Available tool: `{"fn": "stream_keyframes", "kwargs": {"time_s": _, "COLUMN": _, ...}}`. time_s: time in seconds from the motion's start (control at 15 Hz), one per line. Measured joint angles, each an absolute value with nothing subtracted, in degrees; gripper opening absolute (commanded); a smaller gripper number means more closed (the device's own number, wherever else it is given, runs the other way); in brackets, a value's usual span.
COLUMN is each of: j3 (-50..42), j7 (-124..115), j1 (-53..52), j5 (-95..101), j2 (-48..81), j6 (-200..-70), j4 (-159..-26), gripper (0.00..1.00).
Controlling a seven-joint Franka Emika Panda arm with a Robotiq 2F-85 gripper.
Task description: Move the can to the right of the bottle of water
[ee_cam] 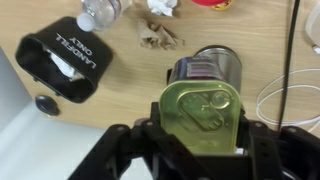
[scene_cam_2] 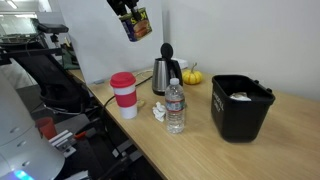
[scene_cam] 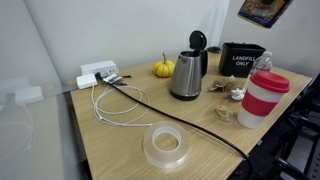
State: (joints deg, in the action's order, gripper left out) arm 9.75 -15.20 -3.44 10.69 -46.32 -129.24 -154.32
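The end effector (scene_cam_2: 128,10) is closed on the can (scene_cam_2: 137,24) and holds it in the air, well above the table (scene_cam_2: 290,125). In an exterior view the can hangs tilted, high over the stretch of table edge where the red-lidded cup (scene_cam_2: 123,93) stands. In the wrist view the dark fingers (ee_cam: 130,145) press on the can (ee_cam: 205,100) from both sides, and its yellow-green top with the pull tab faces the camera.

Below it, in that view, stands the steel kettle, with crumpled paper (ee_cam: 158,35) towards the bottle of water (ee_cam: 100,12) and a black cable (ee_cam: 293,50) on the opposite side. The bottle of water (scene_cam_2: 175,107) stands upright near the table edge closest to that exterior camera, just beside the paper scraps (scene_cam_2: 158,110) and between the cup and the black bin (scene_cam_2: 240,108). The bin reads LANDFILL ONLY (ee_cam: 78,60) and stands apart from the bottle, near the edge by the wall.

The steel kettle (scene_cam_2: 165,72) and the small yellow pumpkin (scene_cam_2: 192,76) sit side by side near the edge by the wall. In an exterior view a roll of clear tape (scene_cam: 166,146) lies flat near the edge closest to the camera, and a white power strip (scene_cam: 97,73) lies at the corner by the wall, with cables running from it across the table.
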Motion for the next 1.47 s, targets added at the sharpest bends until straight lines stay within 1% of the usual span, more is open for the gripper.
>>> {"fn": "stream_keyframes", "kwargs": {"time_s": 0.07, "j3": 9.44, "j7": -16.24, "j1": -1.7, "j5": 10.69, "j2": -48.62, "j6": -126.71, "j4": -154.92, "gripper": 0.64}}
{"fn": "stream_keyframes", "kwargs": {"time_s": 0.2, "j3": 9.32, "j7": -18.25, "j1": 0.86, "j5": 10.68, "j2": -52.27, "j6": -122.85, "j4": -155.81, "gripper": 0.64}}
{"fn": "stream_keyframes", "kwargs": {"time_s": 0.6, "j3": 9.87, "j7": -19.99, "j1": 1.18, "j5": 10.68, "j2": -53.47, "j6": -122.6, "j4": -156.63, "gripper": 0.64}}
{"fn": "stream_keyframes", "kwargs": {"time_s": 0.67, "j3": 9.87, "j7": -20.0, "j1": 1.18, "j5": 10.68, "j2": -53.47, "j6": -122.6, "j4": -156.63, "gripper": 0.39}}
{"fn": "stream_keyframes", "kwargs": {"time_s": 0.87, "j3": 9.87, "j7": -20.39, "j1": 1.36, "j5": 10.68, "j2": -53.47, "j6": -122.6, "j4": -156.83, "gripper": 0.39}}
{"fn": "stream_keyframes", "kwargs": {"time_s": 1.0, "j3": 9.83, "j7": -23.43, "j1": 3.42, "j5": 10.77, "j2": -53.44, "j6": -122.59, "j4": -157.43, "gripper": 0.39}}
{"fn": "stream_keyframes", "kwargs": {"time_s": 1.47, "j3": 8.75, "j7": -33.8, "j1": 18.73, "j5": 11.68, "j2": -51.3, "j6": -122.68, "j4": -160.24, "gripper": 0.39}}
